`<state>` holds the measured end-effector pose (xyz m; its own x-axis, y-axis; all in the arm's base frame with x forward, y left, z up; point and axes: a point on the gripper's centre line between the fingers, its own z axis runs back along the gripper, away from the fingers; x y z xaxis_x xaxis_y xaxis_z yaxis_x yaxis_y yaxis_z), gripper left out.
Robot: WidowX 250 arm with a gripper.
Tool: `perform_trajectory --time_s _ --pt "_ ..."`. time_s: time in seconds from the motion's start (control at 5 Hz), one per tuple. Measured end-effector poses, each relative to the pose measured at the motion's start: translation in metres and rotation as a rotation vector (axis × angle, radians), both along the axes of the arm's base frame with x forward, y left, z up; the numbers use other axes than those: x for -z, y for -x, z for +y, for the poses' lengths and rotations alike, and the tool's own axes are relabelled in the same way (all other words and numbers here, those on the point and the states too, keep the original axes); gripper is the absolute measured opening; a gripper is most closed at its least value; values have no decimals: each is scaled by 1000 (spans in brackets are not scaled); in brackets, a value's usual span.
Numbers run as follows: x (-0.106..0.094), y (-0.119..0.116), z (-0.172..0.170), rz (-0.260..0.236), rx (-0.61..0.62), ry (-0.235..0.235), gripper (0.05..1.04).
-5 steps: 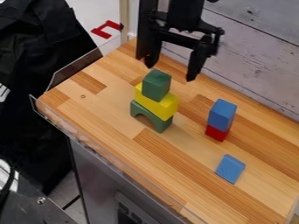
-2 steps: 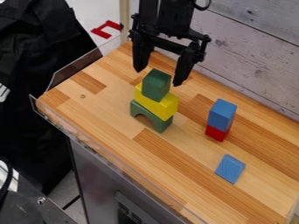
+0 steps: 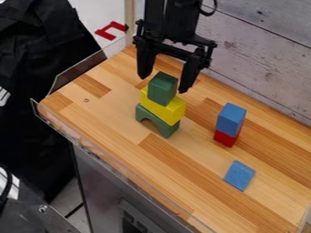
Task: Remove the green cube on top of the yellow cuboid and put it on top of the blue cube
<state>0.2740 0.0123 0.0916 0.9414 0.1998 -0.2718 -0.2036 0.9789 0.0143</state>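
One gripper: spread, empty. One green cube: sat just below it. Pickup was in hand, needing descent, then closure.

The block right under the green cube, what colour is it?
The block is yellow, seen best in the camera view.

A workspace that looks like a robotics lab: a black robot arm hangs over a striped wooden worktop where plain toy blocks stand as test pieces might. Clear plastic edging runs along the worktop's near side, above a grey, appliance-like front with a dark panel. At lower left is a bolted metal plate. Behind, pale weathered boards form a backdrop (rather rustic for a lab).
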Motion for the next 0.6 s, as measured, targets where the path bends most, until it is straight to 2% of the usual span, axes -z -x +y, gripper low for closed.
perform_trajectory --time_s 0.2,0.4,0.6 --pt "1 0 4 -3 -28 14 999" --pt "10 -1 7 16 -47 28 967" --pt "11 -2 4 5 -53 48 693"
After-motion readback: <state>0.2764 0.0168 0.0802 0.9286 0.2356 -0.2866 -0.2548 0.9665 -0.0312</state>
